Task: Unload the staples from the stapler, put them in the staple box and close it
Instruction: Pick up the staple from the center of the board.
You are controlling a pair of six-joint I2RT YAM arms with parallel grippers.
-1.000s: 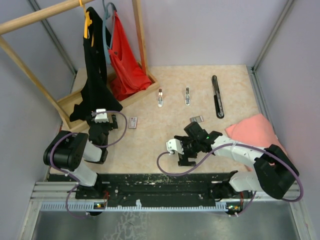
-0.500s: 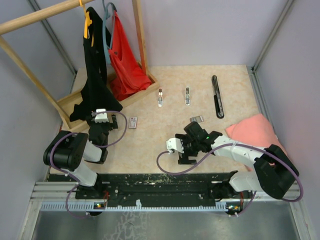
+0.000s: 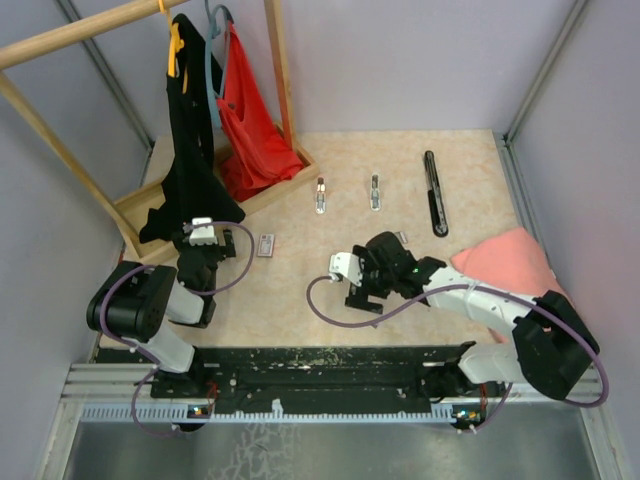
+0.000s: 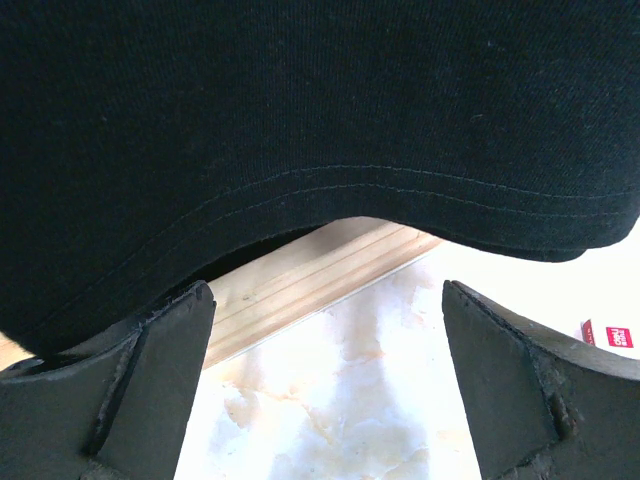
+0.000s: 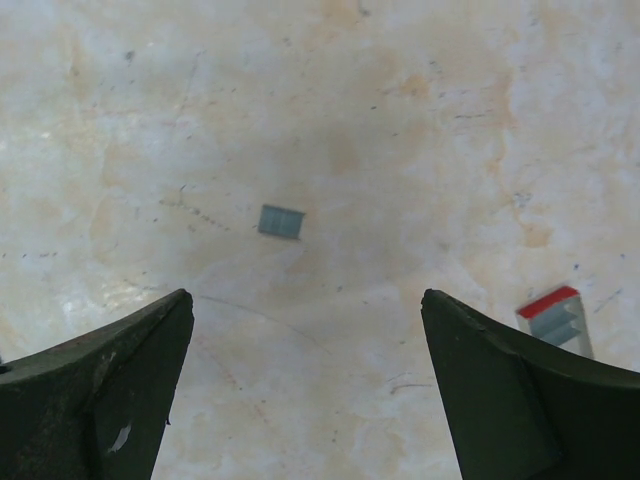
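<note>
A tiny grey staple strip (image 5: 281, 221) lies flat on the marbled table, just ahead of my right gripper (image 5: 305, 300), which is open and empty above the bare tabletop. In the top view the right gripper (image 3: 362, 290) hovers at the table's middle front. The black stapler body (image 3: 433, 190) lies far right, with two silver stapler pieces (image 3: 320, 195) (image 3: 375, 192) to its left. My left gripper (image 4: 326, 290) is open and empty, low at the left (image 3: 205, 245), under the hem of a black garment (image 4: 300, 120).
A small box with a red label (image 3: 265, 245) lies between the arms; it shows in the left wrist view (image 4: 607, 333). A wooden rack base (image 4: 300, 280) with black and red clothes (image 3: 250, 120) stands far left. A pink cloth (image 3: 505, 260) lies right.
My right gripper has moved away from the near edge, toward the left and the table's middle. The left arm has not moved.
</note>
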